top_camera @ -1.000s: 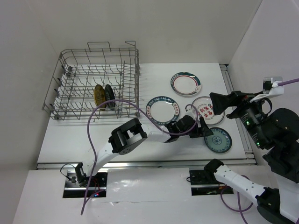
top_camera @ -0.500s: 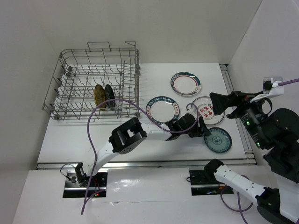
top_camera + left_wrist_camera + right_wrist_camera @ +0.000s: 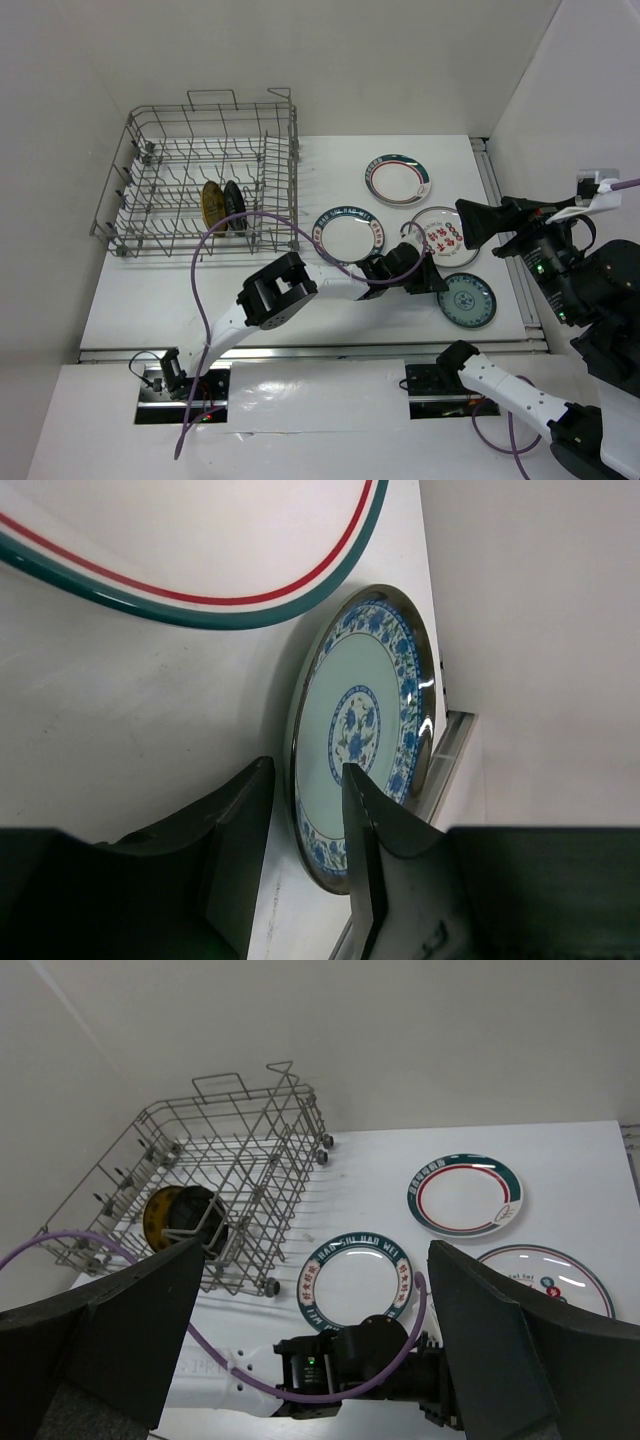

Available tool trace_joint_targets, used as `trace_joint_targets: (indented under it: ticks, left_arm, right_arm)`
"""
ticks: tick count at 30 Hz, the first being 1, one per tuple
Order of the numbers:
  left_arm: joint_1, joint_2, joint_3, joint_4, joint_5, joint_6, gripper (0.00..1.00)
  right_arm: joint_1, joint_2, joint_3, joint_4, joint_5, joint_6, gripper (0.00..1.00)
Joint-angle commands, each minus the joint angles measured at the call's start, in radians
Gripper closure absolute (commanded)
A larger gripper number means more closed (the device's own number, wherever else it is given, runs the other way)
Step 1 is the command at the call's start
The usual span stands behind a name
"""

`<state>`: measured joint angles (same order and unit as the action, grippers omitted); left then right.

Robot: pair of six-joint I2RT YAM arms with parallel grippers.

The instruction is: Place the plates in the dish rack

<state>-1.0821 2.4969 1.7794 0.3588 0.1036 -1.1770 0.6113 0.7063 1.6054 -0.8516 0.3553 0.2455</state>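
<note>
Left jaws stand apart, teal plate (image 3: pixel 365 725) rim between them; a shallow bite could let it slip free.

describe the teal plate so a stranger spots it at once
From the dish rack on the left, look across the table to its right side. The teal plate lies flat there, nearest the arms' bases, below the red-patterned plate. It alone there is small, with blue flowers.
</note>
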Motion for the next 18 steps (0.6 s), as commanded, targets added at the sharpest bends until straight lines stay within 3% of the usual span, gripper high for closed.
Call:
trace_joint_targets:
  ticks: [1, 5, 12, 15, 18]
  left_arm:
    - [0.001, 0.059, -0.003, -0.119, 0.004, 0.040, 0.53]
    - [0.001, 0.059, -0.003, -0.139, -0.005, 0.040, 0.64]
    - [0.001, 0.039, 0.008, -0.178, -0.015, 0.062, 1.00]
    - [0.010, 0.002, -0.090, -0.099, -0.005, 0.083, 1.00]
    - [0.019, -0.139, -0.211, -0.051, -0.047, 0.105, 1.00]
  right_arm:
    - [0.008, -0.007, 0.030, 0.000, 0.002, 0.003, 0.00]
    - [0.008, -0.007, 0.030, 0.000, 0.011, 0.003, 0.00]
    - [0.008, -0.016, 0.030, 0.000, 0.011, 0.003, 0.00]
    - [0.008, -0.016, 0.030, 0.000, 0.011, 0.003, 0.00]
    - [0.008, -0.016, 0.039, 0.000, 0.011, 0.003, 0.00]
